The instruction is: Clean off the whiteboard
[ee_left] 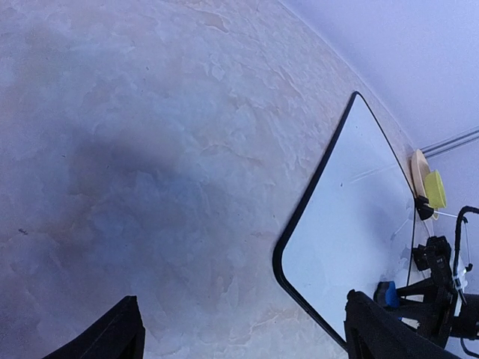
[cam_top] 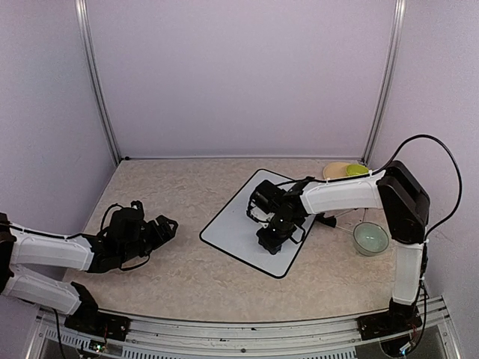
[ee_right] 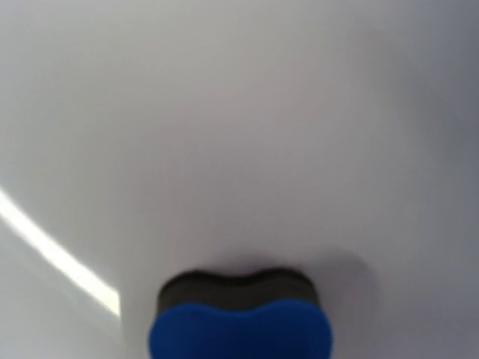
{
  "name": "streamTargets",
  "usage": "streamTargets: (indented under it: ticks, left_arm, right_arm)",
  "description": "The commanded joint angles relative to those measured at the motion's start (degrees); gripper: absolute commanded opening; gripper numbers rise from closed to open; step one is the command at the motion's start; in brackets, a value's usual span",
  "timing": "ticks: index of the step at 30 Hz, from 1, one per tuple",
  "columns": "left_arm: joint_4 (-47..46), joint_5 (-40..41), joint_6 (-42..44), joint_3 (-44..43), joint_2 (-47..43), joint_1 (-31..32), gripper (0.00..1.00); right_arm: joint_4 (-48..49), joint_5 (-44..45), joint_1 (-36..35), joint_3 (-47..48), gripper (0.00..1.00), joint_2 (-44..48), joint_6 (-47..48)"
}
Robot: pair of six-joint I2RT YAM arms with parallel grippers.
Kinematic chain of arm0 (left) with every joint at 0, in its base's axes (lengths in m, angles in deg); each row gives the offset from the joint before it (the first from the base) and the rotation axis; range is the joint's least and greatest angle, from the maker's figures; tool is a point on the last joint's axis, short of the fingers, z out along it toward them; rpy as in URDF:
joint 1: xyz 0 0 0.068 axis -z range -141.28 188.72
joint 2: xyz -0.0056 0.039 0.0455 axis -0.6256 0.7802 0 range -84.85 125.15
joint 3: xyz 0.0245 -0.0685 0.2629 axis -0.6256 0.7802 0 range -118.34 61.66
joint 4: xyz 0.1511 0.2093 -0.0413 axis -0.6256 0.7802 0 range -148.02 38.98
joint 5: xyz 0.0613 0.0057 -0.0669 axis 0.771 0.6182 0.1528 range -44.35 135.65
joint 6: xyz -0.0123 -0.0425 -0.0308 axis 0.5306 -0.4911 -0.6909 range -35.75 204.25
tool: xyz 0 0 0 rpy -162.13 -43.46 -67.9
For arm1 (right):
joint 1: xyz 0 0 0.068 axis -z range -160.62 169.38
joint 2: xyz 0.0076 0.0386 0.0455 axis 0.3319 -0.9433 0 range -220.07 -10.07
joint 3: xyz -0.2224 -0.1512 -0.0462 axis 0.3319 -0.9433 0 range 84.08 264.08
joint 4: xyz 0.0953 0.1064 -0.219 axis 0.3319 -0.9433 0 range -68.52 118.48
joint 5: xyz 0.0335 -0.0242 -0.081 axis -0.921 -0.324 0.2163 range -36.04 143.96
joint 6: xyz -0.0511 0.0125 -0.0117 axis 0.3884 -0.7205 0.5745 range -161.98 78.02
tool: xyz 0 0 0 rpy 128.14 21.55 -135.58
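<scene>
A pale green bowl (cam_top: 370, 238) sits on the marbled table (cam_top: 187, 277), just right of the whiteboard (cam_top: 232, 224). The left gripper (cam_top: 166, 226) lies low at the left, fingers spread, well apart from the board. The right gripper (cam_top: 271, 239) bends over the central, skewed board, clamping a blue eraser (ee_right: 239, 333) against its glossy, plain white surface.

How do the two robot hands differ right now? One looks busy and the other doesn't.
The right gripper sits over the whiteboard; the left gripper hangs over the table beside it. The right gripper's jaws are shut on a blue eraser, its dark felt against the board; the left gripper's jaws stand wide open, holding nothing. Both are black grippers on white arms.
</scene>
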Motion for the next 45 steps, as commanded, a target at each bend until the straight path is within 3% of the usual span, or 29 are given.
streamTargets:
  ticks: [1,10,19,27,45]
  left_arm:
    - [-0.3,0.2,-0.2,-0.1,-0.5,-0.1,0.90]
    - [0.0,0.6,0.0,0.0,-0.6,-0.1,0.90]
    - [-2.3,-0.4,-0.3,-0.4,2.4,-0.2,0.90]
    - [-1.5,-0.2,-0.1,-0.8,2.0,-0.2,0.90]
    - [0.6,0.7,-0.3,0.0,-1.4,0.0,0.90]
  right_arm:
    - [-2.8,4.0,3.8,-0.4,0.35,-2.0,0.9]
    - [-3.9,4.0,4.6,0.3,0.34,-1.6,1.7]
    - [-3.4,0.7,-1.7,-1.7,0.34,-0.1,0.7]
    - [-5.6,3.3,-4.2,-1.7,0.35,1.8,-1.1]
    - [-2.7,5.1,9.5,0.6,0.35,-1.3,2.7]
